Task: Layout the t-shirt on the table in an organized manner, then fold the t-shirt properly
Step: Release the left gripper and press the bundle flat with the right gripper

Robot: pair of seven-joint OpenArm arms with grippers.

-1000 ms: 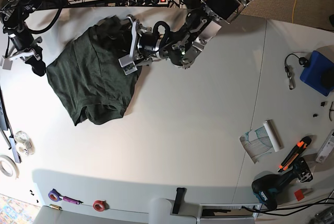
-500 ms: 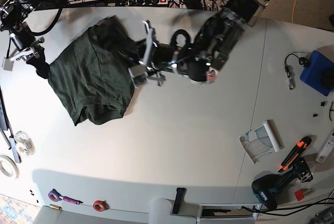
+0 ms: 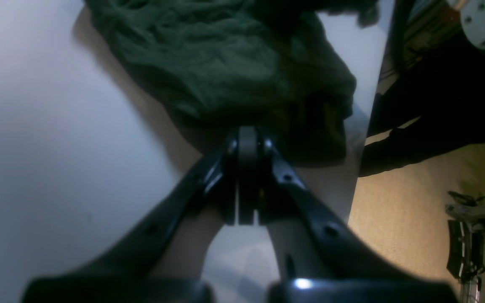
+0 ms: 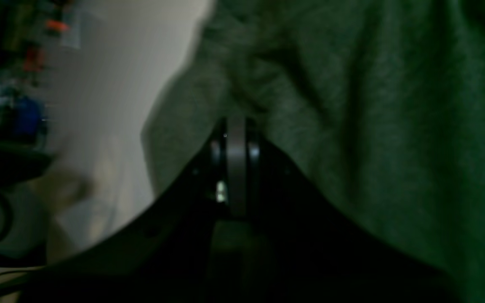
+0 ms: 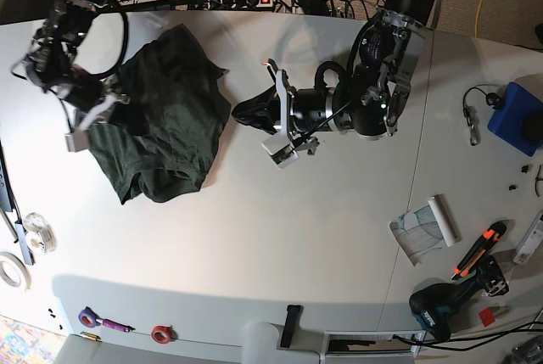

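Finding: the t-shirt lies bunched in the upper left of the base view, on the tabletop, with its bulk running from upper right down to lower left. The left tool sits just right of the shirt, clear of it. In its wrist view the jaws stand pressed together with green cloth beyond their tips, so it appears to hold nothing. The right tool is at the garment's left margin. Its wrist view shows the jaws likewise closed, with cloth below the tip, so I judge it not to be gripping the shirt either. Governing relation: the garment lies between the two tools, wholly to the left of the left tool, and the line joining the tools runs roughly left to right. Assessment: layout is not yet achieved — the body remains creased and doubled. Spreading it would likely call for tension along that line, with some risk that the thin tongue slips free.
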